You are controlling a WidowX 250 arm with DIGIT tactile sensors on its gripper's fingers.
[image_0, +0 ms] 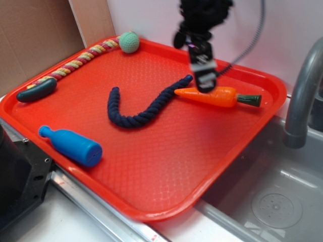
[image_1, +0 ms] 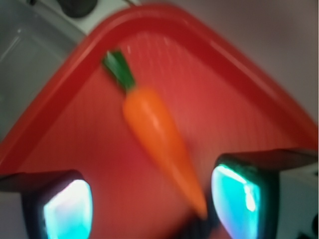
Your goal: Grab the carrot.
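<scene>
The orange carrot (image_0: pixel 214 96) with its dark green stem lies flat on the red tray (image_0: pixel 166 171), at the tray's back right. My gripper (image_0: pixel 206 83) hangs just above its pointed half. In the wrist view the carrot (image_1: pixel 154 129) runs from the green stem at the top down to its tip close to the right pad (image_1: pixel 234 199). My gripper (image_1: pixel 152 206) is open, with the carrot's tip lying between the two fingers and not squeezed.
A navy blue rope (image_0: pixel 144 108) curves just left of the carrot's tip. A blue bottle (image_0: pixel 73 146), a dark green cucumber (image_0: pixel 36 91), a striped rope (image_0: pixel 81 59) and a green ball (image_0: pixel 128 42) lie on the tray's left and back. A grey faucet (image_0: pixel 303 96) and sink (image_0: pixel 262 196) are on the right.
</scene>
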